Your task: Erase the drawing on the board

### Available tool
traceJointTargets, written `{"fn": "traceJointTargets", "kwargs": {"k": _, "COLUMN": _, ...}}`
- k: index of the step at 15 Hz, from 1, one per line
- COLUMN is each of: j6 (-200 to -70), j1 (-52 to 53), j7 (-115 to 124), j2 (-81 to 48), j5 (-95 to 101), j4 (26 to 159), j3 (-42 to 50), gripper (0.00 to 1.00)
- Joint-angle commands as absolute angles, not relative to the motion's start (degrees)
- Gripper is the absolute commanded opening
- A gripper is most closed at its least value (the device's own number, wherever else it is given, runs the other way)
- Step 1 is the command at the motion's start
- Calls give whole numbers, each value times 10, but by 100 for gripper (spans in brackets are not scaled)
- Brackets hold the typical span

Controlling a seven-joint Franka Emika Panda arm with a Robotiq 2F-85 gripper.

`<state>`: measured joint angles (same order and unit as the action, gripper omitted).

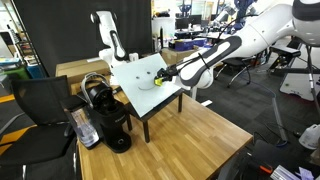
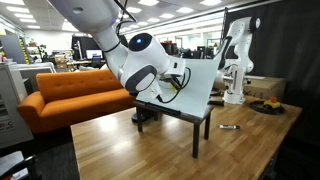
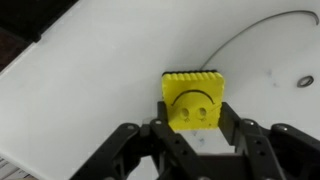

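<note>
Board [image 1: 135,72]: white, flat, roughly square with a thin edge. It sits tilted on a dark-legged stand [image 1: 146,128], which stands on a wooden table [image 1: 195,145]. Both exterior views show it; one catches it at a slant [image 2: 200,80].

Wrist view: the white surface [image 3: 90,80] fills most of the picture.

Drawing [image 3: 262,27]: thin dark marker line, a long arc running across the upper right of the wrist view. One small dark dot sits below the arc near the right edge. The marks are too small to make out in the exterior views.

Yellow block [image 3: 194,100]: ridged far edge, held in the gripper against the board just left of the arc's lower end.
</note>
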<state>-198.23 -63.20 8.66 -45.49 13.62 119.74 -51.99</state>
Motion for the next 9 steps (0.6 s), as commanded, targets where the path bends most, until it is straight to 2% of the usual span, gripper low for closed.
{"fn": "traceJointTargets", "kwargs": {"k": 1, "j6": -1982, "j1": -634, "j7": 74, "j2": -464, "j5": 151, "j4": 1211, "j3": -520, "gripper": 27}}
{"fn": "traceJointTargets", "kwargs": {"k": 9, "j6": -1983, "j1": -633, "j7": 67, "j2": -468, "j5": 165, "j4": 1222, "j3": -524, "gripper": 27}}
